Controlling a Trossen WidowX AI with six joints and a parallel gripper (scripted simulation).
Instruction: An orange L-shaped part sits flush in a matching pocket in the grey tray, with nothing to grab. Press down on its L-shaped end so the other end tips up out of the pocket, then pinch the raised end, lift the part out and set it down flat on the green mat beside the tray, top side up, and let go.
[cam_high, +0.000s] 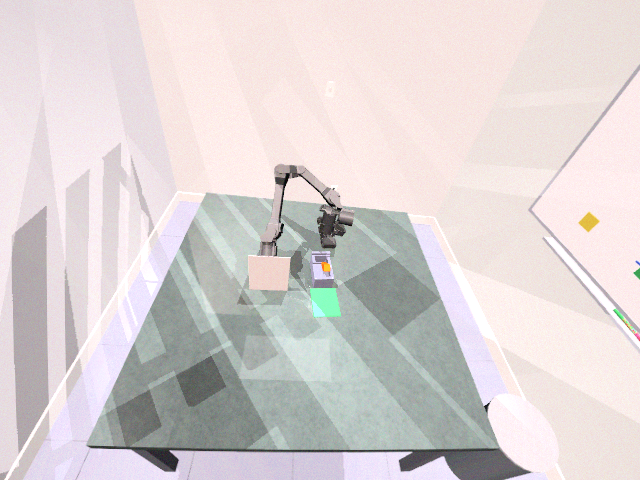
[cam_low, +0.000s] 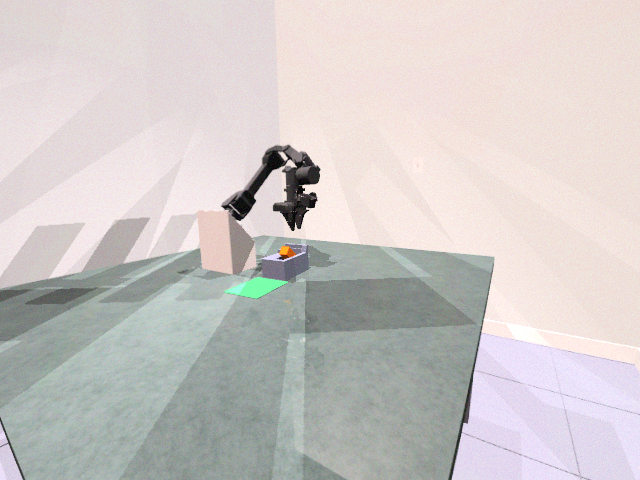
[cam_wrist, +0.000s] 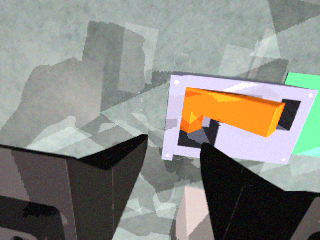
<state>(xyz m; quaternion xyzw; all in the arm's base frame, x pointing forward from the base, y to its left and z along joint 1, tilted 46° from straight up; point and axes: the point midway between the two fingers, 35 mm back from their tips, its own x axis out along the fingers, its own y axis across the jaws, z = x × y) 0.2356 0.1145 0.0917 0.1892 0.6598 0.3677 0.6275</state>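
Note:
The orange L-shaped part (cam_high: 326, 267) (cam_low: 285, 252) (cam_wrist: 235, 109) is tilted in the pocket of the grey tray (cam_high: 323, 283) (cam_low: 276, 269) (cam_wrist: 250, 150). Its L-shaped end is low in the pocket; its straight end, on the mat side, stands up above the tray top. Dark pocket shows beyond that end in the wrist view. My gripper (cam_high: 328, 244) (cam_low: 295, 228) (cam_wrist: 174, 144) is partly open and empty, pointing down above the tray, off toward the L-shaped end. It touches nothing. The green mat (cam_high: 325, 302) (cam_low: 256, 287) (cam_wrist: 312, 137) lies flat beside the tray.
A pale pink block (cam_high: 268, 272) (cam_low: 215, 241) (cam_wrist: 189, 212) stands beside the tray, near the arm's base. The dark green table (cam_high: 289, 408) (cam_low: 206, 372) carries these things. The tray's walls rise above the table.

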